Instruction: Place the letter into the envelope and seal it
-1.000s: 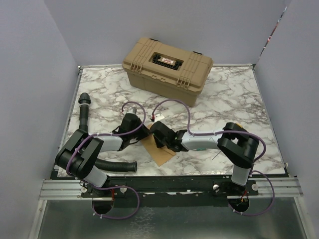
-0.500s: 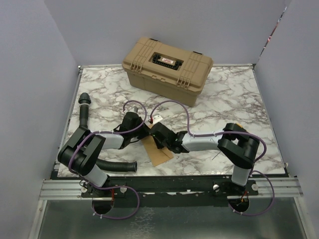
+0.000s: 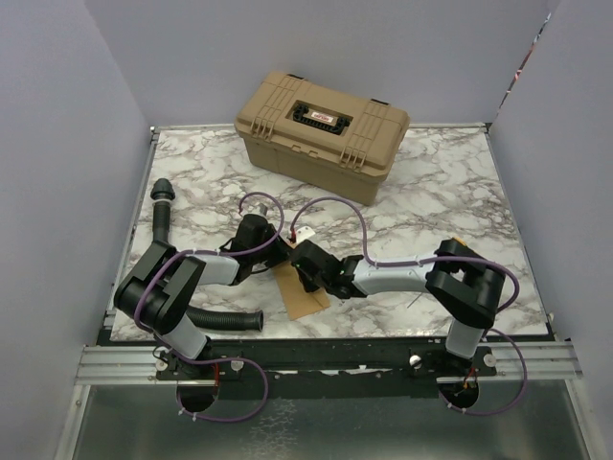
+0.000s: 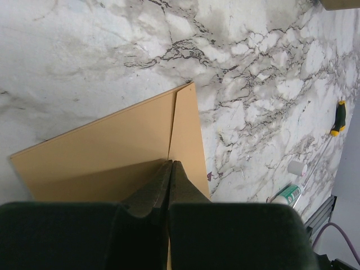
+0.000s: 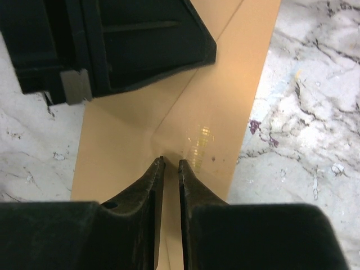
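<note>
Marble table (image 3: 431, 192) with grey walls around it. On the left lies a black bendy hose (image 3: 215, 318). Next comes the left gripper (image 4: 171, 164), its fingers pressed tight together, tips touching the envelope (image 4: 101, 152). The brown envelope lies flat near the front, in the middle. The right gripper (image 5: 170, 163) hangs over it, fingers a thin crack apart, holding nothing. A tan case (image 3: 321, 125) stands at the back.

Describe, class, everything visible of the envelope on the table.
The envelope is a flat kraft-brown paper rectangle with fold seams, lying askew on the marble table near its front edge. The shut left gripper has its tips on it; the right gripper, jaws slightly apart, meets it from the opposite side.
</note>
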You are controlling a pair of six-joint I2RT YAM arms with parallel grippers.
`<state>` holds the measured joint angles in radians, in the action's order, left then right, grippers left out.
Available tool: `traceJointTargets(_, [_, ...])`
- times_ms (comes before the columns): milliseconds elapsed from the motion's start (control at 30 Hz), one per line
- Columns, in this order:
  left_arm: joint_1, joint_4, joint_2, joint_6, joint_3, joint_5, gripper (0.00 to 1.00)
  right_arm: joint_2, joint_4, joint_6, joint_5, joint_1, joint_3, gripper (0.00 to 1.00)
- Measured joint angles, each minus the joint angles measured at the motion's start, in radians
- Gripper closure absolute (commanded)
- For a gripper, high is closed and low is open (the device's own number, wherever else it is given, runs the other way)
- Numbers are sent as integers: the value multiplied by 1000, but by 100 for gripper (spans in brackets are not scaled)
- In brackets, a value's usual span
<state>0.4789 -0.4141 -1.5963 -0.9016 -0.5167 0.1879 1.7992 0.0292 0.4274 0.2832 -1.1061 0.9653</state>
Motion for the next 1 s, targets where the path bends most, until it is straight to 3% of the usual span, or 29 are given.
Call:
traceJointTargets(133, [0,2,-1,1,-2,1,100,-19,24,38,0,-1,-16,92])
traceJointTargets(333, [0,14,-11,3,-18,8,100,-43,78,99,-10,-6,-24,93])
traceJointTargets(767, [1,34,-23,12,-42,24,100,-146,393,233,-69,-28,-33,87])
traceJointTargets(1000, [-1,147,84,51,-37,23,100,-162,495,266,-11,-29,41,84])
